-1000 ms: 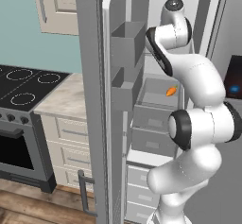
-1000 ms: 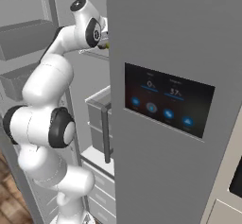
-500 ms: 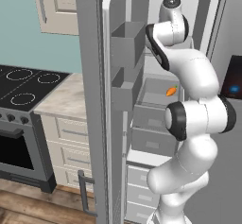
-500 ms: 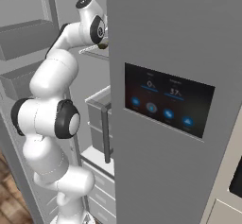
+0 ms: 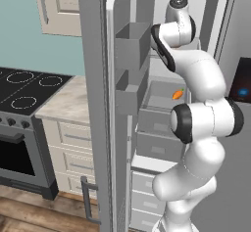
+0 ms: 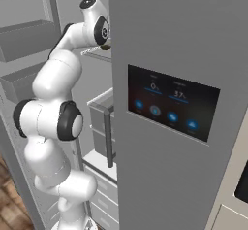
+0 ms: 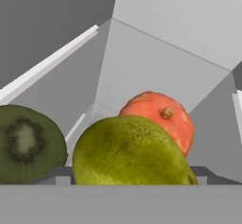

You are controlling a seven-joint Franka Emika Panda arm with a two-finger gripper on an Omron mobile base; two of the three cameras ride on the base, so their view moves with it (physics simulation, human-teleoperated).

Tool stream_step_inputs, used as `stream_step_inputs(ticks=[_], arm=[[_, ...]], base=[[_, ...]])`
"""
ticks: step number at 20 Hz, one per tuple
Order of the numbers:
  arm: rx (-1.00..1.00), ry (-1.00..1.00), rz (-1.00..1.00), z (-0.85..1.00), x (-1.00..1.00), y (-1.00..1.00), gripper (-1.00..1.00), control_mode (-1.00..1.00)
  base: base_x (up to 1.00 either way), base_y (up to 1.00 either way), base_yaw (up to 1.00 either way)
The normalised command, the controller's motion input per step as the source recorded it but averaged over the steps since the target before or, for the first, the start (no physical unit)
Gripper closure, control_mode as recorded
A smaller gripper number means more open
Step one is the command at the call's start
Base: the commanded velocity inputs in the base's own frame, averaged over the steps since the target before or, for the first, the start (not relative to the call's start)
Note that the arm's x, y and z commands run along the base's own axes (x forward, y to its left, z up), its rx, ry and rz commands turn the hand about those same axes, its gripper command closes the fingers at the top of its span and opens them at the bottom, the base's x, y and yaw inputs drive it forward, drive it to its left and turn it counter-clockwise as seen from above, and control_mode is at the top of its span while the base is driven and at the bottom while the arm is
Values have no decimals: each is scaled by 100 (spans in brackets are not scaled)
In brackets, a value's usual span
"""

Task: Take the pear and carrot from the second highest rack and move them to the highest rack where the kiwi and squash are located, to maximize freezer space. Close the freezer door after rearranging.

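Arm reaches high into the open freezer, hand at the top rack point(image 6: 97, 53). Hand cam: pear point(image 7: 130, 152) dead centre and closest, kiwi point(image 7: 29, 144) just left of it, reddish squash point(image 7: 163, 119) right behind the pear, all on the same shelf. Claw state: can't tell, tips hidden. Carrot point(image 5: 177, 94) sits in a lower bin point(image 5: 162, 96), well below the hand. Door point(image 5: 110, 108) open.

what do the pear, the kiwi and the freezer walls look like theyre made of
Pear: real fruit by its look, a matte green skin with fine speckles. Kiwi: a cut half, green flesh around a pale core, dull. Freezer walls: smooth pale grey panels, likely moulded plastic, though the flat rendering leaves that open.
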Motion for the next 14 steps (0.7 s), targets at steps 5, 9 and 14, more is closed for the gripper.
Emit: stream_step_inputs(ticks=[5,9,14], arm=[[0,0,0,-65,41,0,-100,-100],[0,-2,1,-59,19,0,-100,-100],[0,-17,9,-35,-2,3,-100,-100]], base=[[0,0,0],[0,0,0],[0,0,0]])
